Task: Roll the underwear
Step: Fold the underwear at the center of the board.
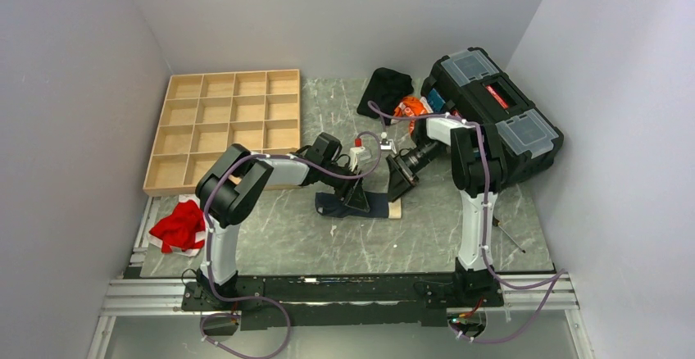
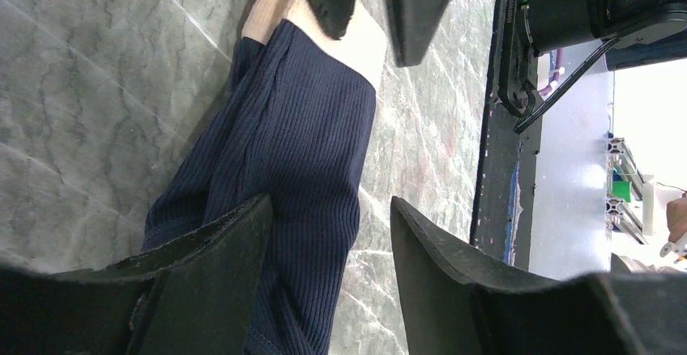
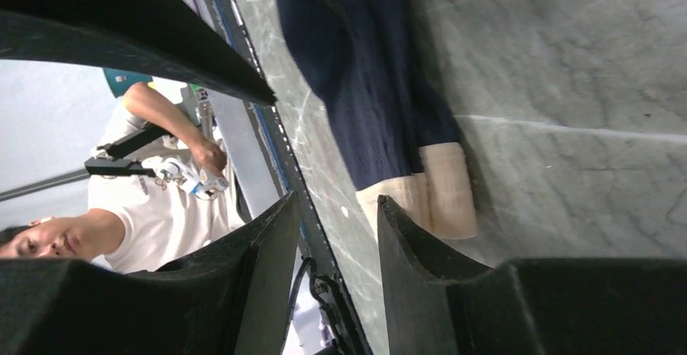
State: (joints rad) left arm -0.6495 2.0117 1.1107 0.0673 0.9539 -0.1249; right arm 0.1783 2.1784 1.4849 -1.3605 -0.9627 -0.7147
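The underwear [image 1: 361, 206] is navy ribbed cloth with a beige waistband, folded into a long strip on the marble table. In the left wrist view the underwear [image 2: 300, 160] runs up to the waistband [image 2: 360, 43]. My left gripper [image 2: 332, 209] is open over its near end, one finger on the cloth and one over bare table. My right gripper [image 3: 336, 209] is open just beside the waistband end [image 3: 429, 189] and holds nothing. In the top view the left gripper [image 1: 358, 199] and right gripper [image 1: 399, 185] stand at the strip's middle and right end.
A wooden compartment tray [image 1: 225, 125] lies at the back left. A black toolbox [image 1: 492, 113] stands at the back right, with a black garment [image 1: 387, 88] and orange items [image 1: 410, 109] beside it. A red cloth [image 1: 180, 226] lies at the left edge.
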